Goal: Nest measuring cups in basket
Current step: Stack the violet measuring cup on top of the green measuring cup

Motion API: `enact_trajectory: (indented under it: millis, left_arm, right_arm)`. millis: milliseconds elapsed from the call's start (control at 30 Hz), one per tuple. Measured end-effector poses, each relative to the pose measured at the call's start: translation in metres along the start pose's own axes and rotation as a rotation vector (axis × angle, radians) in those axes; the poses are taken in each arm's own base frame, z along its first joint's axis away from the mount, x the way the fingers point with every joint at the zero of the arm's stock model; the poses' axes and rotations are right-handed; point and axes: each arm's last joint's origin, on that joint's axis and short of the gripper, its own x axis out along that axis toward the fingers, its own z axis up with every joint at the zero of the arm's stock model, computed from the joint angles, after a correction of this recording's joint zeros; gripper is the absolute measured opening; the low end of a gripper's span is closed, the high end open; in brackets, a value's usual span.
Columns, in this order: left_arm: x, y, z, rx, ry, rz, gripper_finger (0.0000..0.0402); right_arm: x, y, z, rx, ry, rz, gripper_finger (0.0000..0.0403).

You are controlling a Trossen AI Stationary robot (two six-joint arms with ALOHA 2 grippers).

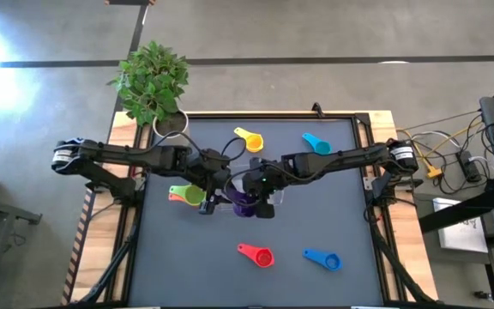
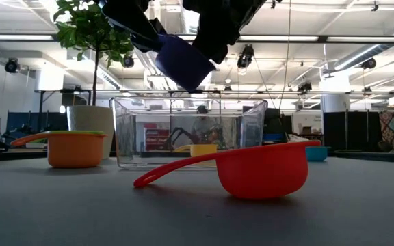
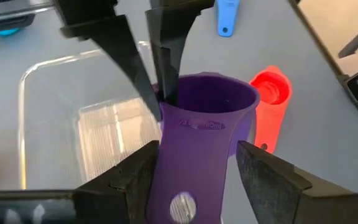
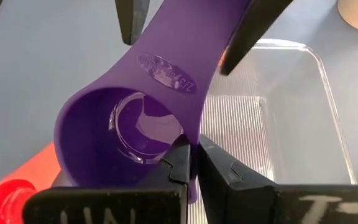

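The purple cup (image 1: 245, 202) hangs tilted in the air above the clear basket (image 2: 190, 133), which stands on the mat. My right gripper (image 4: 194, 163) is shut on the cup's bowl. My left gripper (image 3: 197, 171) is open, with its fingers on either side of the cup's flat handle (image 3: 194, 155). I cannot tell whether they touch it. The green cup (image 1: 191, 194) sits in the orange cup (image 1: 175, 197) left of the basket. The yellow cup (image 1: 250, 139), light blue cup (image 1: 316, 143), red cup (image 1: 257, 254) and blue cup (image 1: 324, 259) lie on the mat. My right gripper pinches the purple cup's bowl wall at the rim (image 4: 190, 140), beside where the handle joins, with one finger inside the bowl and one outside. The fingers slant down from the table's right. The cup is lifted clear above the basket and tilted, its handle toward my left gripper.
A white plant pot (image 1: 170, 124) with a leafy plant stands at the table's far left corner. The red cup (image 2: 258, 171) and the blue cup lie on the near part of the mat. The yellow and light blue cups lie beyond the basket.
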Motion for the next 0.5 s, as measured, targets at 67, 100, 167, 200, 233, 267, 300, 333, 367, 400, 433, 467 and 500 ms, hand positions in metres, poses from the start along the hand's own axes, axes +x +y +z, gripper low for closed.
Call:
enact_trajectory:
  millis: [67,100,167,200,233,267,300,333,367,400,433,467,500]
  left_arm:
    - [0.0,0.0003,-0.0002,-0.007,0.003,0.011,0.0212]
    - [-0.0001,0.0002,-0.0001,-0.007,0.003,0.011,0.0218]
    - [0.0,0.0003,0.0004,-0.006,-0.002,0.012,0.0233]
    - [-0.0001,0.0004,0.0011,-0.005,-0.009,0.014,0.024]
    - [-0.0001,0.0005,0.0018,-0.004,-0.015,0.015,0.0246]
    - [-0.0001,0.0005,0.0022,-0.003,-0.02,0.016,0.0252]
    - [-0.0001,0.0006,0.0026,-0.002,-0.023,0.017,0.0256]
    - [-0.0002,0.0006,0.0029,-0.002,-0.027,0.017,0.026]
    - [-0.0002,0.0007,0.0031,-0.001,-0.029,0.018,0.0263]
    - [-0.0002,0.0007,0.0032,-0.001,-0.03,0.018,0.0264]
    - [-0.0002,0.0008,0.0033,-0.001,-0.031,0.019,0.0264]
    - [0.0006,0.001,0.0034,-0.001,-0.031,0.019,0.0264]
    - [0.0014,0.0011,0.0033,-0.002,-0.029,0.019,0.0262]
  right_arm:
    - [0.0002,-0.0002,-0.0004,0.004,0.004,-0.001,0.0008]
    - [0.0002,-0.0003,-0.0007,0.006,0.006,-0.001,0.0008]
    - [0.0002,-0.0004,-0.0008,0.008,0.007,-0.001,0.0008]
    - [0.0002,-0.0004,-0.0008,0.008,0.007,-0.001,0.0008]
    - [0.0002,-0.0004,-0.0008,0.008,0.007,-0.001,0.0008]
    - [0.0002,-0.0004,-0.0008,0.009,0.007,0.0,0.0008]
    - [0.0002,-0.0004,-0.0008,0.012,0.007,0.0,0.0008]
    - [0.0002,-0.0004,-0.0007,0.012,0.006,0.0,0.0008]
    - [0.0002,-0.0003,-0.0007,0.012,0.006,0.0,0.0008]
    - [0.0002,-0.0003,-0.0006,0.012,0.005,0.001,0.0008]
    - [0.0002,-0.0002,-0.0005,0.012,0.004,0.001,0.0008]
    - [0.0002,-0.0002,-0.0003,0.012,0.002,0.003,0.0008]
    - [0.0002,-0.0002,-0.0003,0.012,0.002,0.004,0.0008]
